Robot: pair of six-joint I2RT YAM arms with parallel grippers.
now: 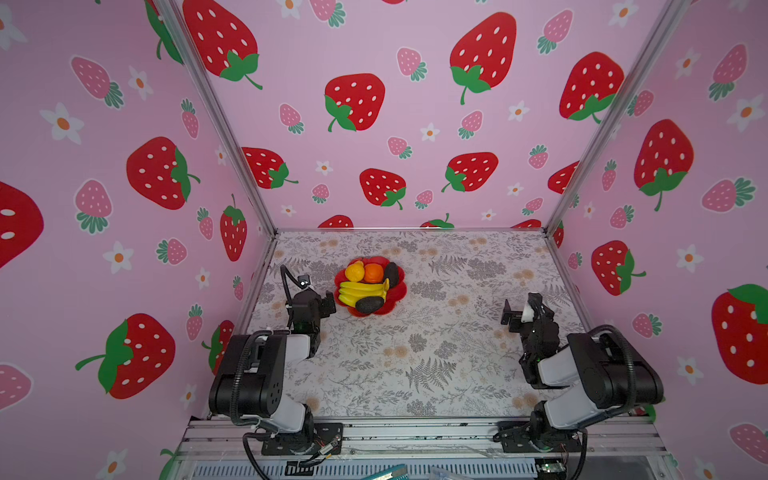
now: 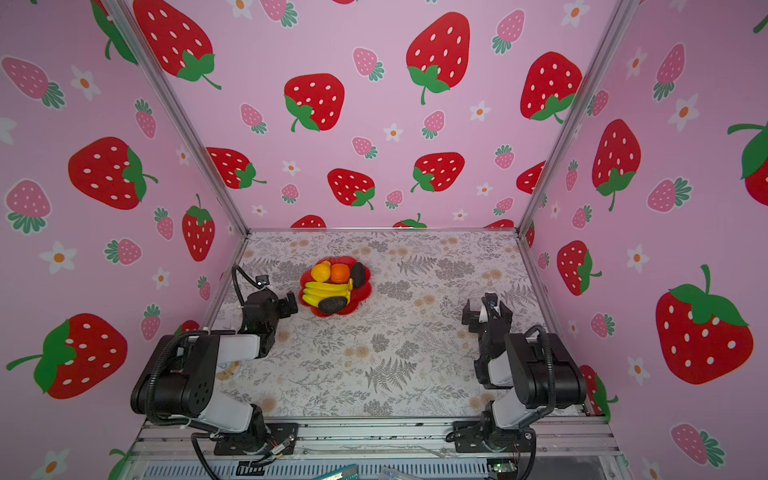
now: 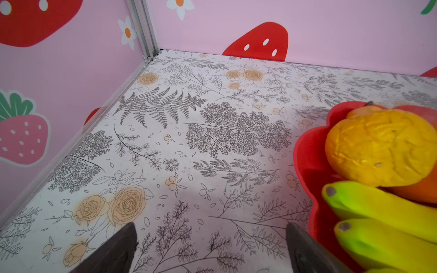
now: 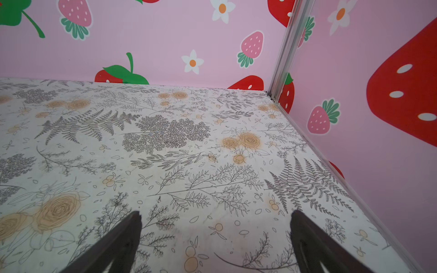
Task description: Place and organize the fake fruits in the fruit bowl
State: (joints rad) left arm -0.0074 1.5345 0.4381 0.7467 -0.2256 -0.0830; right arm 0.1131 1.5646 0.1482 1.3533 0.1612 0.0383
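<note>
The red scalloped fruit bowl (image 1: 401,291) (image 2: 366,291) sits left of centre on the table in both top views. In it lie the yellow banana bunch (image 1: 361,290), the orange (image 1: 374,272), the bumpy yellow pear-like fruit (image 1: 354,272) and two dark avocados (image 1: 391,274) (image 1: 369,305). My left gripper (image 1: 331,302) (image 3: 211,224) stands open and empty just left of the bowl. The left wrist view shows the bowl rim (image 3: 305,151), pear-like fruit (image 3: 383,149) and bananas (image 3: 378,205) beside one finger. My right gripper (image 1: 519,309) (image 4: 215,212) is open and empty over the table at the right.
The floral tabletop (image 1: 415,353) is boxed in by pink strawberry-print walls (image 1: 374,124) on three sides. Metal corner posts (image 3: 144,30) (image 4: 283,47) stand at the back corners. A metal rail (image 1: 415,436) carrying both arm bases runs along the front.
</note>
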